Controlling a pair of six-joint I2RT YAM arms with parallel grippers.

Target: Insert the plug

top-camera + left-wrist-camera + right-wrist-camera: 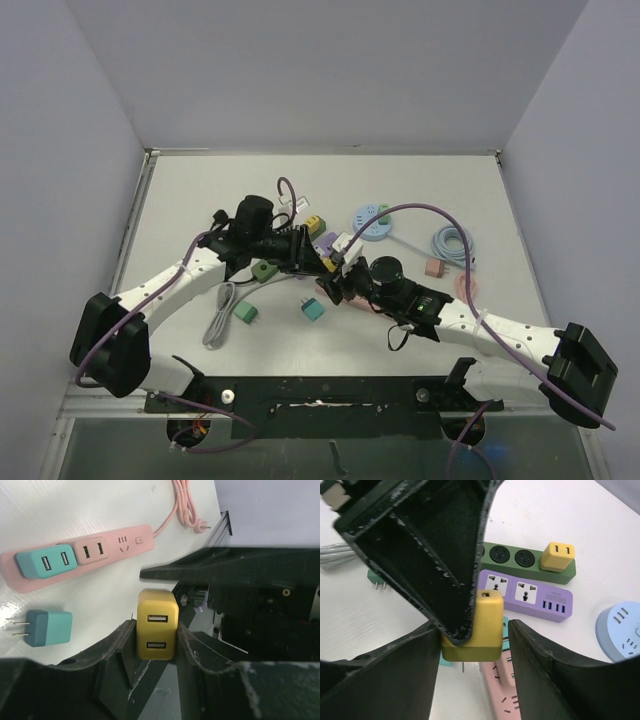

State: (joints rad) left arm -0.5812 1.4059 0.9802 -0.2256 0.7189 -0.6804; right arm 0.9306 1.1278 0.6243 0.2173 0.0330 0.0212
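Yellow plug [157, 617] sits clamped inside the left gripper [155, 636].

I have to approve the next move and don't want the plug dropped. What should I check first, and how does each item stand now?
1. Left fingers grip the yellow charger: ok, it is pinched on both sides.
2. Right fingers have hold of the charger: not ok, they straddle it with a gap showing.
3. Charger prongs are straight: cannot tell, they are mostly hidden.
4. Pink power strip has a free socket: ok, one is open beside the two plugged-in chargers.
5. Loose teal charger is off the strip: ok, it lies on the table beside it.
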